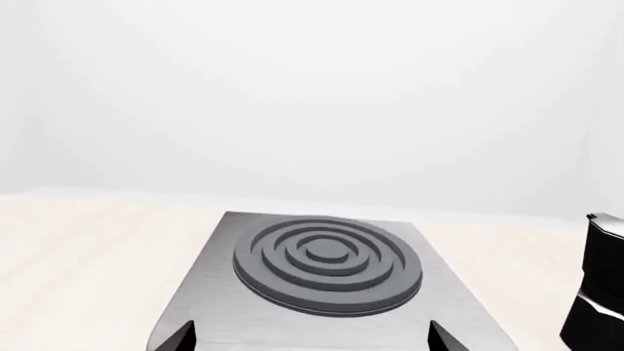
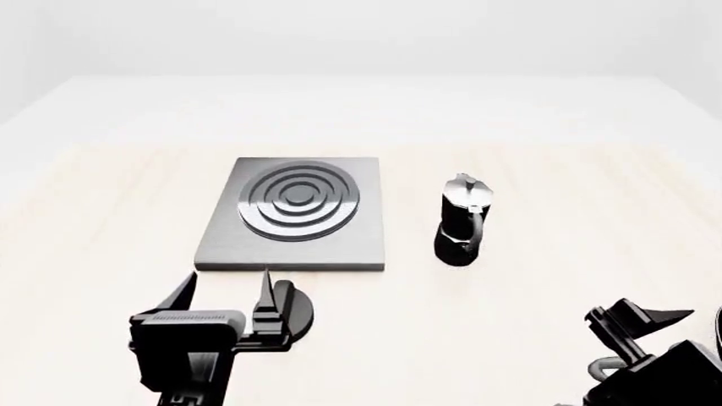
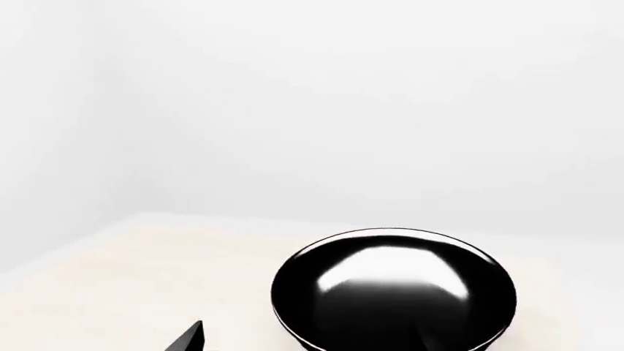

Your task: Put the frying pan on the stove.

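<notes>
The left gripper (image 2: 222, 298) hangs low over the near part of the table (image 2: 542, 194), its two dark fingers spread wide with nothing between them; in the left wrist view the fingertips (image 1: 180, 338) frame the near edge of the stove (image 2: 296, 222). The right gripper (image 2: 637, 326) shows at the lower right of the head view, and both finger tips appear wide apart in its own wrist view, so it is spread open.

The frying pan (image 3: 394, 291) is seen mostly in the right wrist view, a round glossy black bowl with a bright reflection inside, resting on the table ahead of the right gripper. Its handle is cut off by the picture's edge, so which way its long axis points cannot be told. In the head view it lies outside the frame but for a sliver of its rim at the right edge.

The stove lies flat on the table ahead of the left gripper, a grey square plate with its sides roughly parallel to the table's edges and a dark ringed burner (image 2: 299, 201) toward its far half. A black-and-silver moka pot (image 2: 462, 222) stands upright just to the right of it, apart from the plate. A small round black knob (image 2: 296, 309) sits on the table beside the left gripper's fingers.

The table is pale, lightly grained wood. Around it the room is plain white. No writing or label can be read.
</notes>
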You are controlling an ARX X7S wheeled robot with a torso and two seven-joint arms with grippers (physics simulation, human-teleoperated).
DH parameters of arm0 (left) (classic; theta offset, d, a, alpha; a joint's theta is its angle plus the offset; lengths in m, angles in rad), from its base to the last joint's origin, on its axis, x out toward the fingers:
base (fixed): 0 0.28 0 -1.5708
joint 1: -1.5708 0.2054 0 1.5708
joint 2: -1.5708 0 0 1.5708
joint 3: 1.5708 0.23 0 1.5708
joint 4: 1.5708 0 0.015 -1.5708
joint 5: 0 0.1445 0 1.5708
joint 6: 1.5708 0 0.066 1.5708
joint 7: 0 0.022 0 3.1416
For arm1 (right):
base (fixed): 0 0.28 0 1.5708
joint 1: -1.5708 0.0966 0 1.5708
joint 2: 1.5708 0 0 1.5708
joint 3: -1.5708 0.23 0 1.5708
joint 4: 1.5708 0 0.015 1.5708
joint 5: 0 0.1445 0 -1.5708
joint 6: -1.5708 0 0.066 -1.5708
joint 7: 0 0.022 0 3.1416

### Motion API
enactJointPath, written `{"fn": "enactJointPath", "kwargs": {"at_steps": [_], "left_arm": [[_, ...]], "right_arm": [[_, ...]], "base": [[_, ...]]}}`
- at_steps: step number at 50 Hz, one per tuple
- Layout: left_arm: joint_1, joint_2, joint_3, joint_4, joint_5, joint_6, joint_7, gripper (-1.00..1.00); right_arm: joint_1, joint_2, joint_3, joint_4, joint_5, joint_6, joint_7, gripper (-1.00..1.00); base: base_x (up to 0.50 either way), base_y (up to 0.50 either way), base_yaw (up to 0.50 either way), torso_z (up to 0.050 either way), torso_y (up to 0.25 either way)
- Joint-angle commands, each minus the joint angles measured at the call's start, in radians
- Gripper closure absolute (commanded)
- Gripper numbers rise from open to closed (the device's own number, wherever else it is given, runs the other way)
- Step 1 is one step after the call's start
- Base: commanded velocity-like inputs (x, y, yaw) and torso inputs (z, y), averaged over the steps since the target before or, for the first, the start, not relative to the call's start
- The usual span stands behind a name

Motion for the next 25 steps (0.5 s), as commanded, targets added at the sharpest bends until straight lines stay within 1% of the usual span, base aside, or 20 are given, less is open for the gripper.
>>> {"fn": "enactJointPath", "kwargs": {"at_steps": [1,25], "left_arm": [[0.002,-0.008,0.011,-0.013,-0.01,0.016,-0.008,-1.0],[0.0,-0.025,0.034,-0.025,-0.023,0.03,-0.023,-1.0]], "right_arm": [[0.003,0.008,0.01,0.04,0.048,-0.038,0.077,-1.0],[0.043,0.031,0.005,0.149,0.094,-0.08,0.131,-1.0]], "base": [[0.0,0.0,0.0,0.0,0.0],[0.0,0.0,0.0,0.0,0.0]]}}
